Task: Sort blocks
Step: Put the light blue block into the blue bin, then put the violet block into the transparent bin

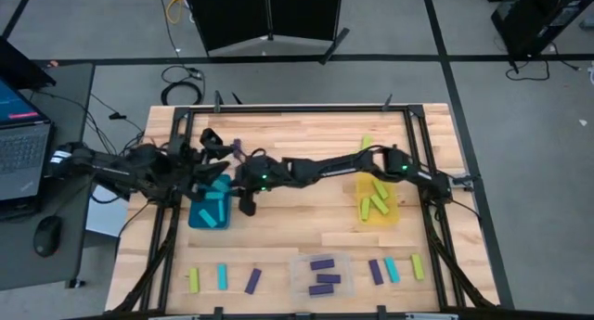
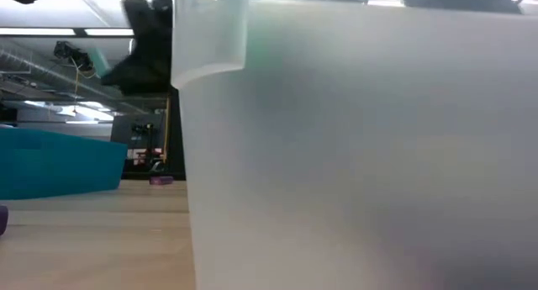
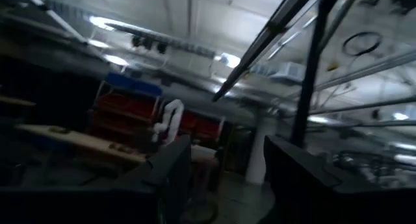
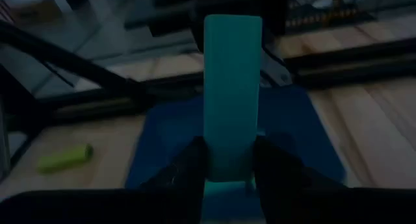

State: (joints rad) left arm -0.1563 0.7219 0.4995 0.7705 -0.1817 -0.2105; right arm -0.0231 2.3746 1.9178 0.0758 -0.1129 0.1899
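Note:
My right gripper (image 4: pixel 229 175) reaches in from the table's right and is shut on a cyan block (image 4: pixel 233 87), held over the teal bin (image 1: pixel 212 211). That bin has cyan blocks in it. My left gripper (image 3: pixel 224 185) is raised at the table's left, beside the teal bin, and points up into the room. It is open with nothing between its fingers. Loose blocks lie in a row near the front edge: yellow-green (image 1: pixel 194 280), cyan (image 1: pixel 223 276) and purple (image 1: pixel 252 280) on the left, three more (image 1: pixel 392 269) on the right. My right gripper pinches the cyan block by its two long sides at its near end (image 4: pixel 227 167), between the two fingers. The fingers come from the table's right, slanting a little down, and lie along the block. The block sticks straight out ahead, clear of the teal bin below.
A yellow bin (image 1: pixel 378 201) with yellow-green blocks stands at the right. A clear bin (image 1: pixel 323 274) with purple blocks stands at the front middle, and its wall (image 2: pixel 361 139) fills the low view. One yellow-green block (image 4: pixel 64 158) lies on the table beside the teal bin.

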